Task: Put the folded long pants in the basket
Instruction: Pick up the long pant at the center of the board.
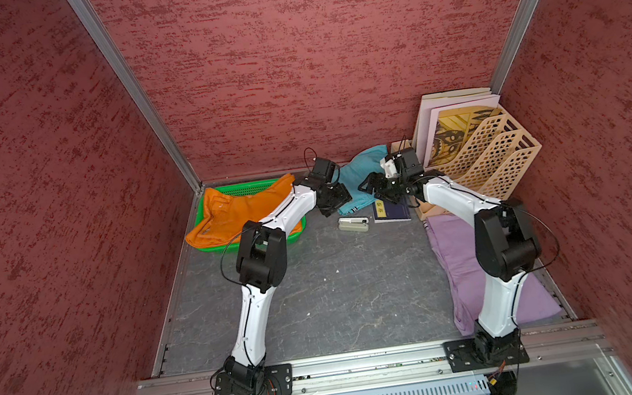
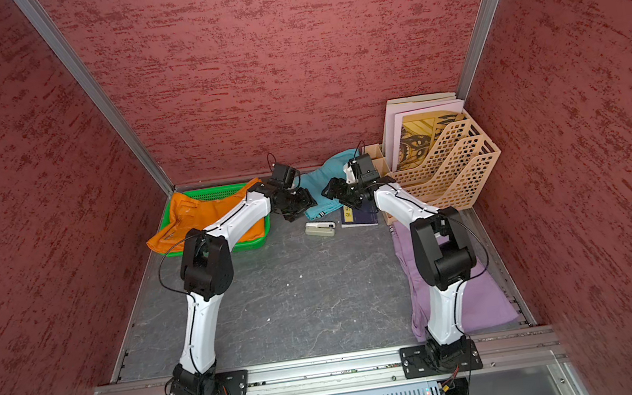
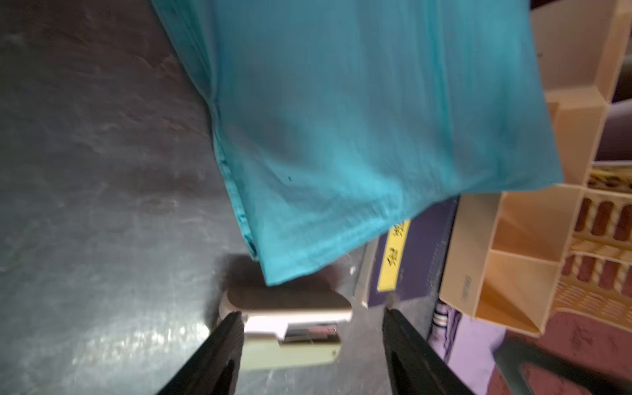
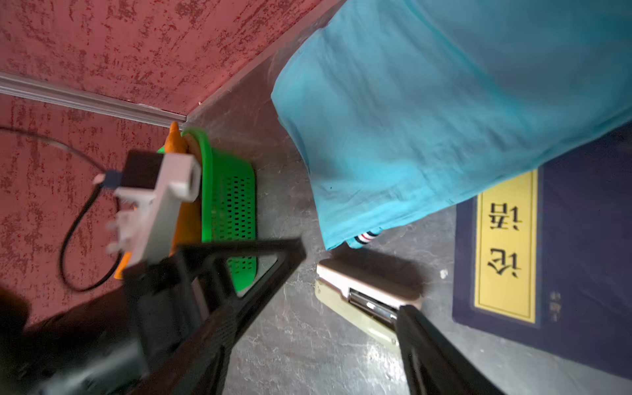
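The left claw [image 3: 313, 325] and right claw [image 4: 352, 278] hang open, empty; folded teal pants [image 3: 359, 136] lie just beyond them on the worktop [image 1: 319, 290]. A low pinch could snag the adjacent stapler [image 3: 290, 307] or blue book [image 4: 564, 239].

Soft, even light in both top views, edges bowed. Wrist views blurred; glare on the grey marbled tabletop [image 3: 113, 338], shadow beside the cream plastic stapler [image 4: 369, 290].

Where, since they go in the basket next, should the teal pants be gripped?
Probably along the near edge of the teal pants, coming from the front: that edge lies open, and the far side is by the wall. The left gripper suits the corner over bare table, the right gripper the corner draped on the book.
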{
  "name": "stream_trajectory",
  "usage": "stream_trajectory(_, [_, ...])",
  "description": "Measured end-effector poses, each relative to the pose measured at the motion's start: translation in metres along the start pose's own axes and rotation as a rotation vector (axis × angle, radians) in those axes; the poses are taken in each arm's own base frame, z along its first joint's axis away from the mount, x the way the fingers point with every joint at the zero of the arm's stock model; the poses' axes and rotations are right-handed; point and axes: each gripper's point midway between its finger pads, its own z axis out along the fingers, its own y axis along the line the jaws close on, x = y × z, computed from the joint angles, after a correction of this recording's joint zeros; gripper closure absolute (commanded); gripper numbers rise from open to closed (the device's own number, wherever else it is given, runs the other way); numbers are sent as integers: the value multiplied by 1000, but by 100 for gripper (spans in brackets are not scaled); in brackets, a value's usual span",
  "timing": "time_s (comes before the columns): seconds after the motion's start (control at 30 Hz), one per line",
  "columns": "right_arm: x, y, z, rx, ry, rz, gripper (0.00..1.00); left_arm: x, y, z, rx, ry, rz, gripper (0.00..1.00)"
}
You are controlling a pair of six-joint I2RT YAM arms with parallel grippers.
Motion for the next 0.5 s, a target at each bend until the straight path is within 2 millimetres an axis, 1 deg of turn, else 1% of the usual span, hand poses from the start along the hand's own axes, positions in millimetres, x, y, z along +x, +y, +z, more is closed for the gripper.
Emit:
stream_trajectory(0.07, [0, 5, -9, -8, -11, -13, 20, -5, 7, 9, -26, -11, -14, 34])
stream_trajectory(0.2, [-1, 14, -20, -22, -28, -42, 20, -14, 17, 16, -57, -27, -38, 34])
stream_trajectory(0.33, [2, 12, -20, -17, -22, -52, 20, -23, 20, 24, -68, -47, -47, 34])
stream_trajectory(0.5, [9, 5, -19, 3, 3, -47, 20, -28, 25, 48, -74, -46, -52, 37])
